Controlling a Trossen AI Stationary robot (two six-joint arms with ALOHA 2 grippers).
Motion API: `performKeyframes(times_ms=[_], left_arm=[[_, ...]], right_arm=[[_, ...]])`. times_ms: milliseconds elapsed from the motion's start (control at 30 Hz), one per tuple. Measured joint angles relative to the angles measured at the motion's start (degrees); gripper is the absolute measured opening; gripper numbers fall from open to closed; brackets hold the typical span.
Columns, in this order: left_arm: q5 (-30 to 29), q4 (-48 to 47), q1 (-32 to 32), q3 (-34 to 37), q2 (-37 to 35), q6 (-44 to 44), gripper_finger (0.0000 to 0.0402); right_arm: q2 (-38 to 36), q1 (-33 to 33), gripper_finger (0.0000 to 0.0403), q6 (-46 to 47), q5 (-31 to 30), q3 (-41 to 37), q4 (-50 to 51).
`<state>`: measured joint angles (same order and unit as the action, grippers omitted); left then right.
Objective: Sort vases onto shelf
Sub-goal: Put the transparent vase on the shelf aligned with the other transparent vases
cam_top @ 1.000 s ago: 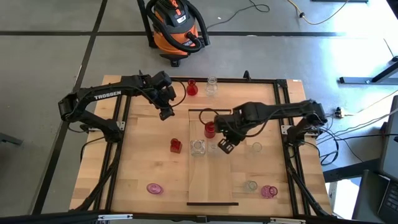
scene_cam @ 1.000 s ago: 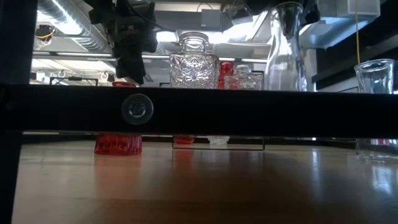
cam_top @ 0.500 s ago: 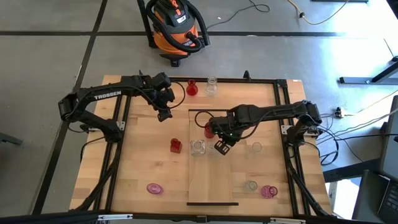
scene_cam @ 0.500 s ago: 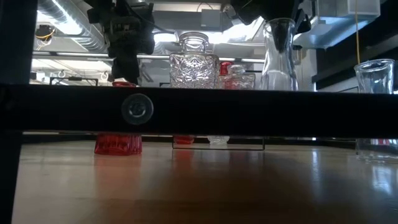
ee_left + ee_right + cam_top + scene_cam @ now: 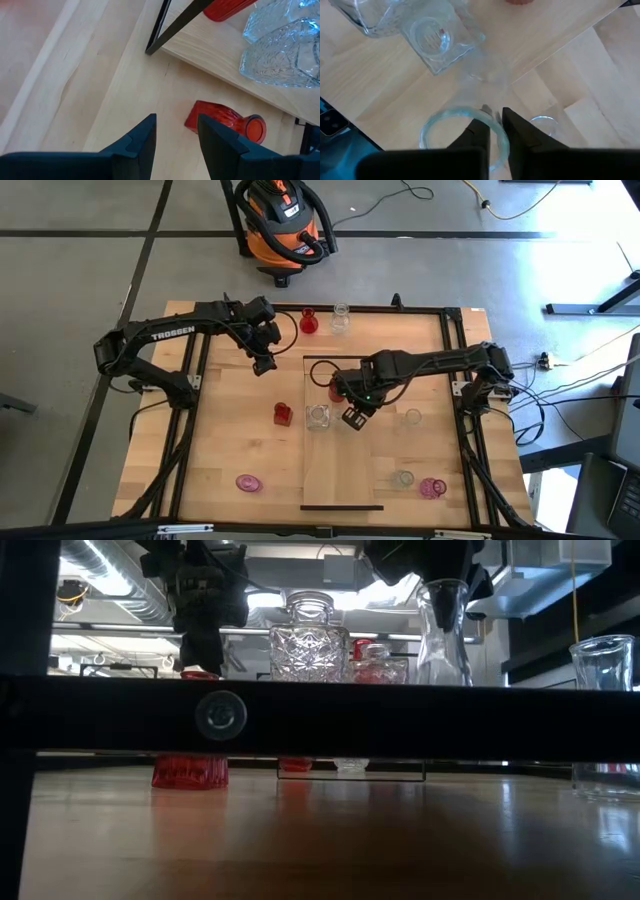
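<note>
The pale shelf [image 5: 340, 475] lies down the middle of the table. On it stand a red vase [image 5: 336, 388] and a faceted clear vase [image 5: 318, 417]. My right gripper [image 5: 352, 416] is over the shelf beside them, just starting to open on a tall clear vase [image 5: 443, 635]. My left gripper [image 5: 264, 362] hovers open over the table left of the shelf's far end. Its wrist view looks down at a red vase [image 5: 225, 120] standing on the table beside the shelf. Two more vases, red [image 5: 308, 323] and clear [image 5: 340, 318], stand at the far edge. My right gripper holds the tall clear vase by its flared rim [image 5: 496, 119], one finger inside the mouth and one outside, coming from above and pointing down. The vase hangs upright below the fingers. The black bar in the low view hides its base, so I cannot tell whether it rests on the shelf.
Loose vases stand around the shelf: a clear one [image 5: 412, 418] to its right, a clear one [image 5: 402, 478] and a pink one [image 5: 432, 487] near the right front, and a pink one [image 5: 248, 482] at the left front. A black frame [image 5: 460, 380] rims the table.
My right gripper has carried the clear vase a little toward the table's left, closer to the faceted vase, and lowered it over the shelf. It has begun to open at the rim, and the vase stayed upright.
</note>
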<state>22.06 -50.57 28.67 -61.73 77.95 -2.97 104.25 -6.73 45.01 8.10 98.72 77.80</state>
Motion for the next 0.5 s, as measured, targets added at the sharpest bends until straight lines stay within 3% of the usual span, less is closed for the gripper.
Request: performKeyframes(times_ms=[233, 500], left_arm=[[-0.02, 0.02, 0.00, 0.00, 0.00, 0.36, 0.0135], [-0.04, 0.02, 0.00, 0.00, 0.00, 0.67, 0.0135]], right_arm=[[-0.02, 0.01, 0.0092, 1.14, -0.59, 0.00, 0.26], [-0.69, 0.00, 0.0106, 1.18, 0.50, 0.03, 0.24]])
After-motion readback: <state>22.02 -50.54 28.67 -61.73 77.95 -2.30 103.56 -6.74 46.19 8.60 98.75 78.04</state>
